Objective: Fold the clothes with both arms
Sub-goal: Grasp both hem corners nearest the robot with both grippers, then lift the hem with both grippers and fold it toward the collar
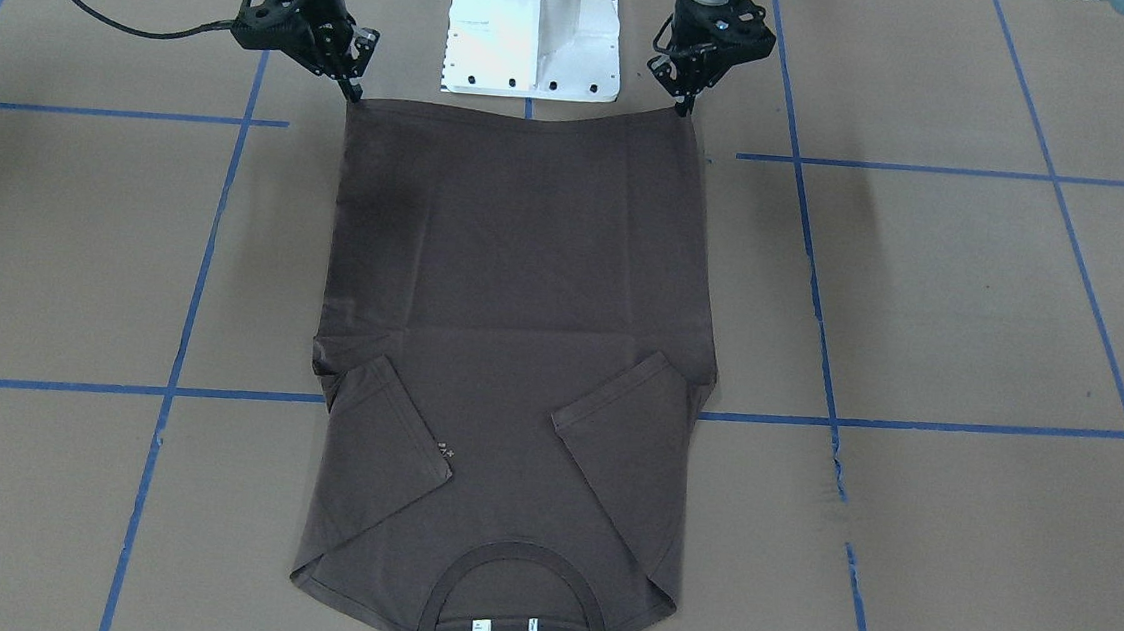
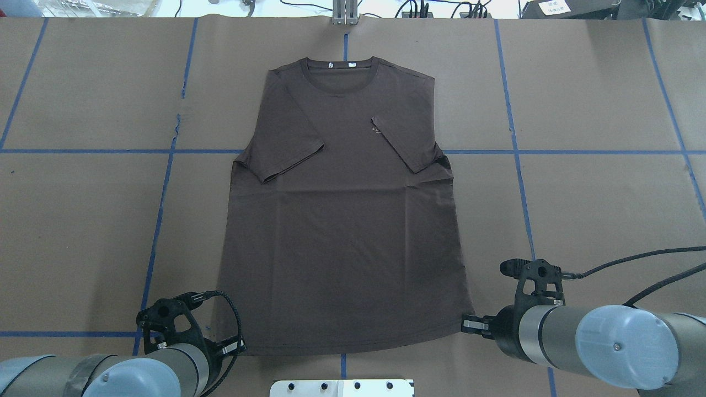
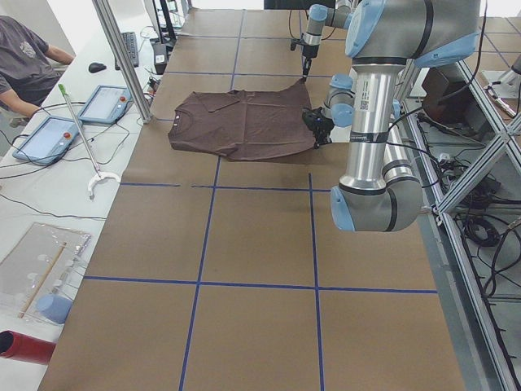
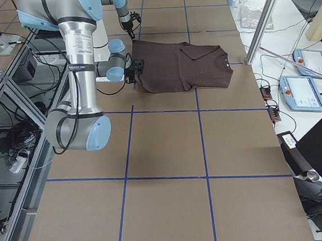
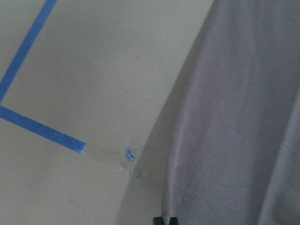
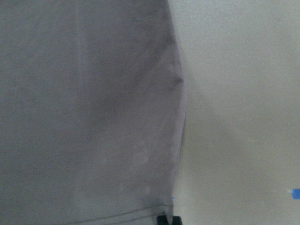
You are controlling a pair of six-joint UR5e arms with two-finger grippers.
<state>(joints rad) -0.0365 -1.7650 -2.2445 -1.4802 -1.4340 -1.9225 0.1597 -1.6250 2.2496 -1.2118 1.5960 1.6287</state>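
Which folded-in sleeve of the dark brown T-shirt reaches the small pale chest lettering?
The sleeve on the robot's right side; its corner meets the lettering, while the other sleeve lies apart.

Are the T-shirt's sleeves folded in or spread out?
Folded in: both sleeves lie across the brown T-shirt's chest; its body lies spread flat.

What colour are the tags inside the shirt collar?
White neck tags on the dark brown T-shirt; clearest in the front-facing view.
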